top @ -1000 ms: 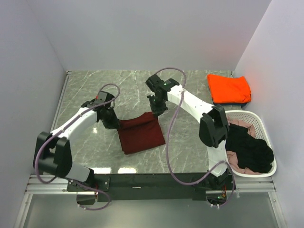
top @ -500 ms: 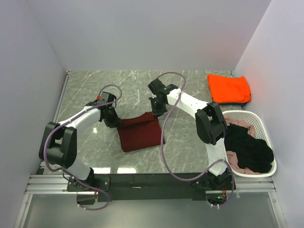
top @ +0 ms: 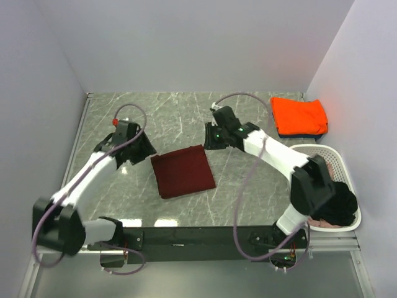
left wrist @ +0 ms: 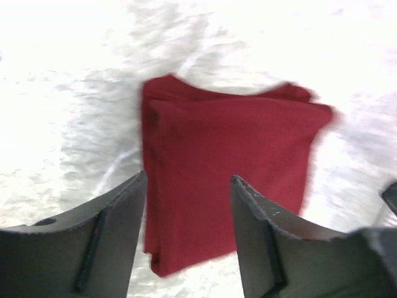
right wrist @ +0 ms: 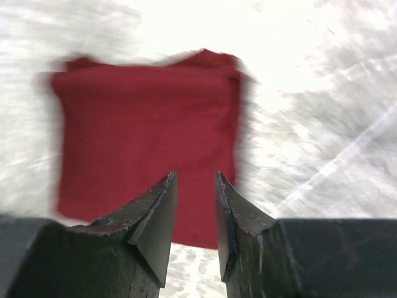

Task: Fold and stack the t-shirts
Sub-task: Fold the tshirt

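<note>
maroon t-shirt (top: 182, 172) folded, table (top: 173, 112) centre, between left gripper (left wrist: 189, 181) and right gripper (right wrist: 195, 177), touching neither | both jaws apart | wrist views blurred

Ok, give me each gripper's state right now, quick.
Left gripper: open, empty, clear of the maroon t-shirt.
Right gripper: slightly open, holding nothing.

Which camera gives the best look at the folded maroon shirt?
Top external: the whole maroon shirt lies sharp and uncovered on the table. Both wrist views show it blurred and partly behind the fingers.
</note>
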Robot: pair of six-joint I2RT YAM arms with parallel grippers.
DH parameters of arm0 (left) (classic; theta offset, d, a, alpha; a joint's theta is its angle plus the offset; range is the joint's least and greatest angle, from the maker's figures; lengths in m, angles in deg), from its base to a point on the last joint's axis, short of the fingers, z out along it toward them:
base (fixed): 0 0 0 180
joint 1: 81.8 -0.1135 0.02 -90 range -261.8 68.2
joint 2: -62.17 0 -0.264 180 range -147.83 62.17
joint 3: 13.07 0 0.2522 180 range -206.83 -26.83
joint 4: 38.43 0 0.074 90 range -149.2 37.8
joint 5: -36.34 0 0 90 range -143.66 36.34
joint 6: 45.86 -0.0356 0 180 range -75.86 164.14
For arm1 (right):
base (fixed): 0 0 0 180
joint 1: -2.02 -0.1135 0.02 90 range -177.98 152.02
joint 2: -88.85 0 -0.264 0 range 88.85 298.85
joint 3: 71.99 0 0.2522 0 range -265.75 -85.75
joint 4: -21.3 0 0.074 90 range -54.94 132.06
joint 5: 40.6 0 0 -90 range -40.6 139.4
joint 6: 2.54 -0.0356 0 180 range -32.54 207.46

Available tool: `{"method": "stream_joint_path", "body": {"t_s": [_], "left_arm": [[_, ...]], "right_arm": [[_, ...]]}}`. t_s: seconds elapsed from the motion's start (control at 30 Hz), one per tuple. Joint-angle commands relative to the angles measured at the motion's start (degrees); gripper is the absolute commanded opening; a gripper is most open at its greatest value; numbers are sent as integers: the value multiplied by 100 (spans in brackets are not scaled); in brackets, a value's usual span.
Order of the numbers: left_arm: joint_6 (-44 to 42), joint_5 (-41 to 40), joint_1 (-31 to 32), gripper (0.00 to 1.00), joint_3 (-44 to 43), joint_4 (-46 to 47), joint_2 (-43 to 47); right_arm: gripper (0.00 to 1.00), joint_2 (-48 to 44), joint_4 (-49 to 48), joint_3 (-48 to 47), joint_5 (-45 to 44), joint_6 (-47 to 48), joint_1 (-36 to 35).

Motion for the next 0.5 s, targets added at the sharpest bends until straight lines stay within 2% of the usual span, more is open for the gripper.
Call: {"method": "stream_joint_path", "body": {"t_s": [0.0, 0.1, 0.2, 0.33, 0.47], "left_arm": [[-56, 444, 121, 60, 417, 291, 815], [-65, 1093, 314, 58, 935, 1010, 1220], [14, 1649, 341, 55, 1296, 1889, 1081], [94, 1949, 228, 55, 1342, 2777, 247], [330, 2502, -396, 54, 1324, 3542, -684]], "right_arm": [[38, -769, -1641, 738, 1096, 245, 64], [38, -831, -2266, 1162, 2081, 298, 73], [38, -481, -2662, 1198, 2717, 298, 151], [38, 169, -3156, 979, 3700, 71, 327], [38, 1231, -3368, 339, 4211, -185, 547]]}}
